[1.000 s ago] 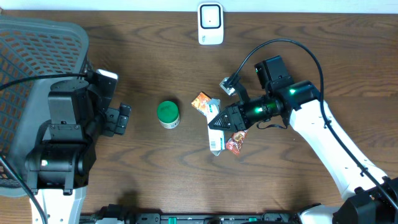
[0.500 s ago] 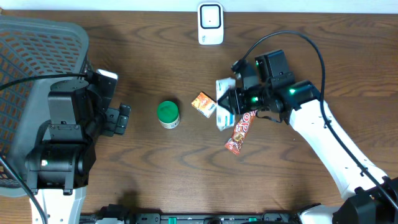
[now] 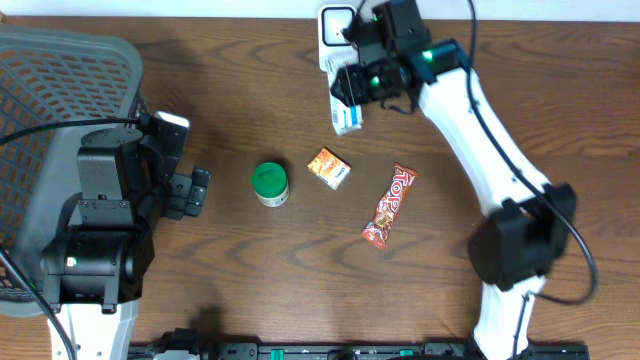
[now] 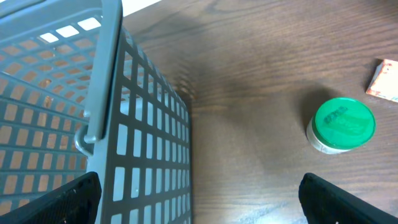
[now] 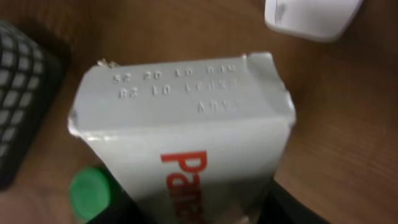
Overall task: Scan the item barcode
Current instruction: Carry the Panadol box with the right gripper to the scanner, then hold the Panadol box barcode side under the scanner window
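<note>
A white box with red lettering [image 3: 347, 108] is the item, and my right gripper [image 3: 366, 84] is shut on it, holding it off the table. Up close, the box [image 5: 186, 118] fills the right wrist view with its embossed end flap facing the camera, and the gripper [image 5: 199, 211] has dark fingers [image 5: 292, 208] on both sides of it. The white scanner [image 3: 338, 30] stands at the table's far edge, just beyond the box, and its corner [image 5: 311, 15] shows past the box. No barcode shows in the right wrist view. My left gripper [image 3: 195, 190] is open and empty beside the basket.
A grey mesh basket [image 3: 50, 110] stands at the far left, its wall [image 4: 143, 143] close to the left gripper [image 4: 199, 199]. A green-lidded jar [image 3: 269, 183], an orange packet [image 3: 328, 167] and a red candy bar [image 3: 389, 205] lie mid-table.
My right arm has lifted the white box from mid-table and carried it away to the scanner. The red candy bar stays behind on the table. The left arm has not moved.
</note>
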Controlling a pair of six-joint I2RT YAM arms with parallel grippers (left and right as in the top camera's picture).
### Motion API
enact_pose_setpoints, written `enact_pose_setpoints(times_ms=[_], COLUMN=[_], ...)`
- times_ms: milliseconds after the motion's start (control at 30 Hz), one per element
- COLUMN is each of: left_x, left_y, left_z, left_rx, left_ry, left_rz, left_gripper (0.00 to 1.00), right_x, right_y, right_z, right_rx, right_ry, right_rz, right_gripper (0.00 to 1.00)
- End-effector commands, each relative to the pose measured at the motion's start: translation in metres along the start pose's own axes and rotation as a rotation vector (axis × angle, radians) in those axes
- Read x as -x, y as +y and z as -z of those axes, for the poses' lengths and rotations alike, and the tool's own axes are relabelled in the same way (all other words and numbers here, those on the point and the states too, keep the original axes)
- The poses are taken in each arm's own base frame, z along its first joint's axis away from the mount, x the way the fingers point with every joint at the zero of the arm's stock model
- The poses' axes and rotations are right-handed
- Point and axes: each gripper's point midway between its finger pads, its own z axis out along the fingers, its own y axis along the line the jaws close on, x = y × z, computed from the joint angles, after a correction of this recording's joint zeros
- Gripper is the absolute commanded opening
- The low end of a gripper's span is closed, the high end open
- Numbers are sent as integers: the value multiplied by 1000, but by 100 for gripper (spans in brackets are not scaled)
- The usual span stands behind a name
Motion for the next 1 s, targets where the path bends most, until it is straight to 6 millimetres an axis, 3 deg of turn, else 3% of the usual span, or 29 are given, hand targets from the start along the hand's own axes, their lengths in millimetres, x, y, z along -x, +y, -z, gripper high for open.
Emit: enact_pose_setpoints(times_ms=[0, 200, 333, 367, 533, 767, 867, 967], left_x=[-1, -1, -1, -1, -1, -1, -1, -1], left_y=[-1, -1, -1, -1, -1, -1, -1, -1], left_z=[0, 0, 0, 0, 0, 0, 0, 0], left_rx=[-9, -9, -9, -9, -9, -9, -9, -9], left_ry=[-2, -2, -2, -2, -2, -2, -2, -2], left_rz=[13, 13, 13, 13, 13, 13, 13, 13], left_gripper=[99, 99, 99, 99, 99, 99, 99, 99], right_x=[29, 60, 53, 44, 29, 19, 12, 8], right_y=[-11, -49, -61, -55, -29, -15, -25, -38], right_z=[-13, -40, -53, -57, -65, -110, -136, -148], right_rx=[-76, -262, -315, -297, -267, -256, -303, -363], right_ry=[-29, -73, -31, 8, 61, 59, 61, 63], right_rz=[118, 273, 344, 381, 451, 407, 360, 314], right_gripper=[45, 47, 50, 73, 99, 99, 99, 99])
